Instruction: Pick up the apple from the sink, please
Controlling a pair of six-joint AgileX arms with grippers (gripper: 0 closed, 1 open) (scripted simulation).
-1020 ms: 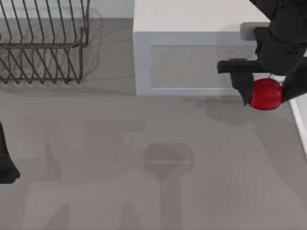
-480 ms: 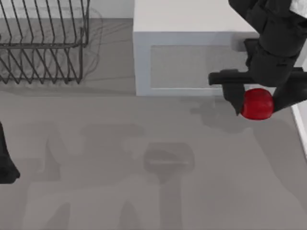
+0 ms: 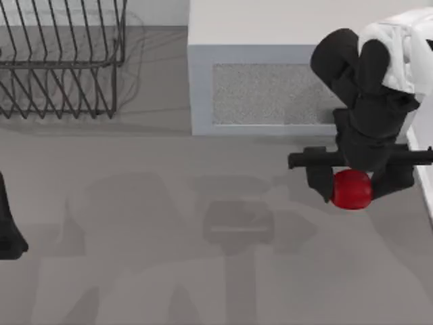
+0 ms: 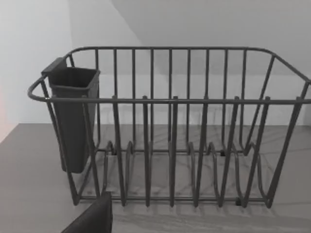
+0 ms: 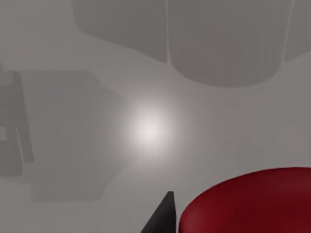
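While the right tool pinches the apple, the microwave stands just behind.

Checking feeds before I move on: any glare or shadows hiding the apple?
Top view: soft arm shadows fall on the table, none over the apple in the right end effector. Right wrist view: a bright glare spot on the table, clear of the apple. Left wrist view: evenly lit rack.

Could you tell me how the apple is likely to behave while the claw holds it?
The apple is round and glossy, so it may slip or turn between the right claw's fingers. It looks rigid, so it should keep its shape. If released, it would probably roll.
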